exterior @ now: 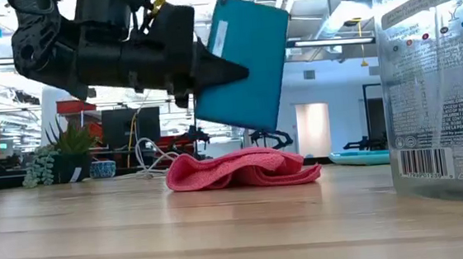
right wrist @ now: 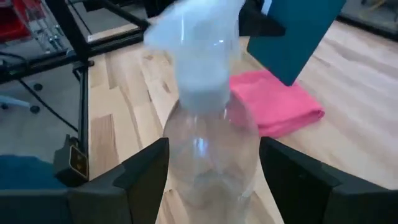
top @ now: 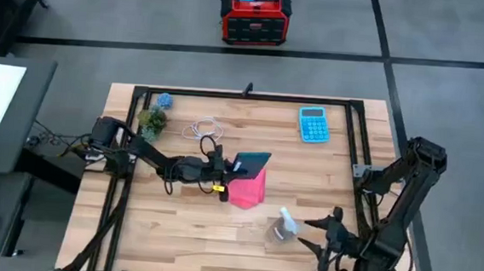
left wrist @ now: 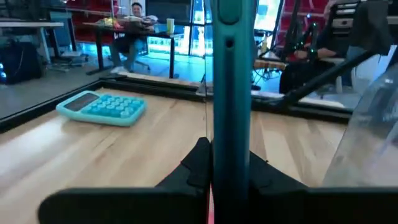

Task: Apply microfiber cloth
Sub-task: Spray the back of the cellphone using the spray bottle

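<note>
The microfiber cloth (top: 248, 190) lies folded on the wooden counter (top: 175, 233), untouched. Just above it the left claw (top: 227, 165) pinches a teal tablet (top: 252, 162) by its edge — tilted, clear of the cloth. Near the cloth, toward the counter's front edge, the right claw (top: 310, 230) is spread just short of a clear spray bottle (top: 284, 226). A blue calculator (top: 313, 124) sits well beyond the cloth.

one pink cloth (top: 249, 190), one teal tablet (top: 252, 162), one calculator (top: 313, 124), one spray bottle (top: 284, 226)
</note>
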Motion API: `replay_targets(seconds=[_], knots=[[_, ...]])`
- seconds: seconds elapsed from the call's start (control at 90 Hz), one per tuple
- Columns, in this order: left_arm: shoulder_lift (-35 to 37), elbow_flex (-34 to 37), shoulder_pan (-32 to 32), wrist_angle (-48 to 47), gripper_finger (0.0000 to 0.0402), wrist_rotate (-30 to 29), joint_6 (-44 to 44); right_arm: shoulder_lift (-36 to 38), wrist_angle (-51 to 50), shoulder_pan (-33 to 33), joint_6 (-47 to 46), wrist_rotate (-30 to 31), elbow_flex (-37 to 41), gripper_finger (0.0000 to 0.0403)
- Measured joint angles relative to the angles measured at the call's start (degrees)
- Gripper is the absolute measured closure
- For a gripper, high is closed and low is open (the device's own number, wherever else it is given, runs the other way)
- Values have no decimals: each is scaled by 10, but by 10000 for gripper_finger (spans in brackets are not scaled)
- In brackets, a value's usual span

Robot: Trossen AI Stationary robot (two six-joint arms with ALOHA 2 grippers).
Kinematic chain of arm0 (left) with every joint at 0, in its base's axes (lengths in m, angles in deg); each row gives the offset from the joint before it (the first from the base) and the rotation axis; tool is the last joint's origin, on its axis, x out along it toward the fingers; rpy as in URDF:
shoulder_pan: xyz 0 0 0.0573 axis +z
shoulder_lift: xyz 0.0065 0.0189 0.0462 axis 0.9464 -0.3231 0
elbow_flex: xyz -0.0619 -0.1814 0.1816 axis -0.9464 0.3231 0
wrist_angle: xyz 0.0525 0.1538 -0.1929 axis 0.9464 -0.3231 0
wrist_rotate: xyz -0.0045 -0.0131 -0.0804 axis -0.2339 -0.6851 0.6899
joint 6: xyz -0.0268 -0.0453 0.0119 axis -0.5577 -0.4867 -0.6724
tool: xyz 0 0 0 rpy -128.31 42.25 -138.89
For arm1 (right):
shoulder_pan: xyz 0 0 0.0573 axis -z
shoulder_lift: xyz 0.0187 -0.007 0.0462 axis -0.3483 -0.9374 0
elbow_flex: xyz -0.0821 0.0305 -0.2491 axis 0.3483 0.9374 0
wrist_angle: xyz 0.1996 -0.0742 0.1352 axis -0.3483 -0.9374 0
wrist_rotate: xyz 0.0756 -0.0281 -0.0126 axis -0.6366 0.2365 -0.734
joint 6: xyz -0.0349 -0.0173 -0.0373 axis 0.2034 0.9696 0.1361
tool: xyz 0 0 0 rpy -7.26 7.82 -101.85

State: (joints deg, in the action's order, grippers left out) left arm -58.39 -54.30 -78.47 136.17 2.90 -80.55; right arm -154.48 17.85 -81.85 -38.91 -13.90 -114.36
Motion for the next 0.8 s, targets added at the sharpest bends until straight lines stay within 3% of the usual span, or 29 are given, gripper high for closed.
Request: replay_targets(seconds=[0.244,0.444,0.678,0.8], knots=[[15,-11,21,9,389,6,-13,54,-5,30,110,-21,0,164],[16,-34,29,-6,389,28,-10,84,-52,61,139,-140,0,164],[18,-43,42,-12,389,6,-28,112,-69,103,211,-273,0,164],[24,-52,45,-13,389,-7,-29,127,-69,115,227,-295,0,164]])
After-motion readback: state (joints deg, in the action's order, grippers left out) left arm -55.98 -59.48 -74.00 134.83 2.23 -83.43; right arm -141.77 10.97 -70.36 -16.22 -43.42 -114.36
